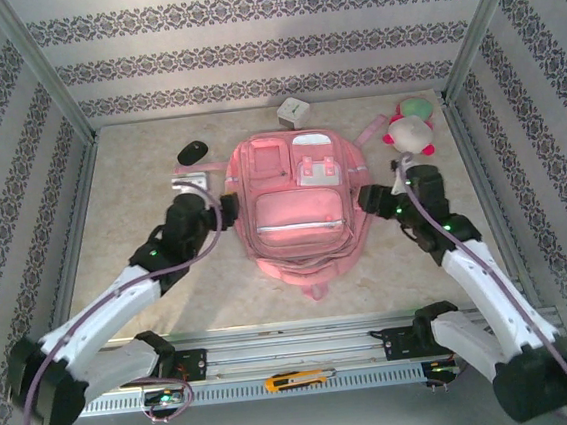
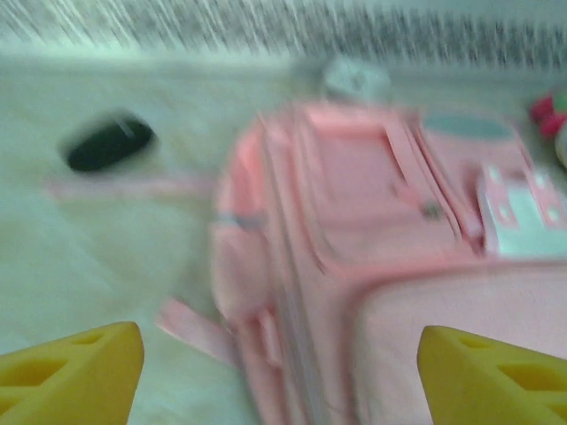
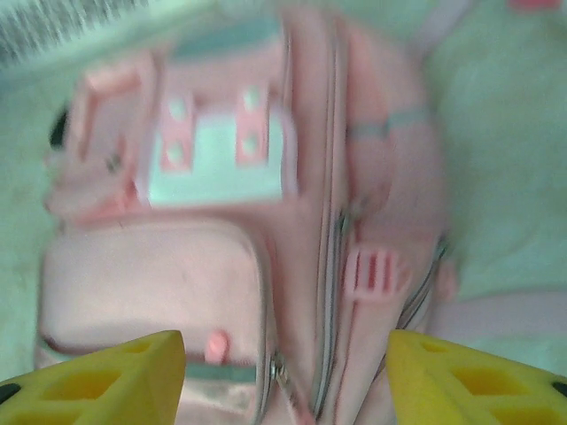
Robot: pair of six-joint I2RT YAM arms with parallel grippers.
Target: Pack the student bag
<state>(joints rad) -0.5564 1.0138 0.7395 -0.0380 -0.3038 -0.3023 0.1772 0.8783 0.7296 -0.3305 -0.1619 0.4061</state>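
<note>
Nearby, mouse [image 1: 192, 152] and plush [image 1: 411, 126] flank student bag [image 1: 298, 206]; left gripper [image 2: 279, 336], right gripper [image 3: 285, 343] released.

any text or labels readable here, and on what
None can be read.
Student bag: no lettering shows; its pale pocket flap looks plain, and both wrist views are blurred.
Small box at the back: any marking is too small to read.
</note>
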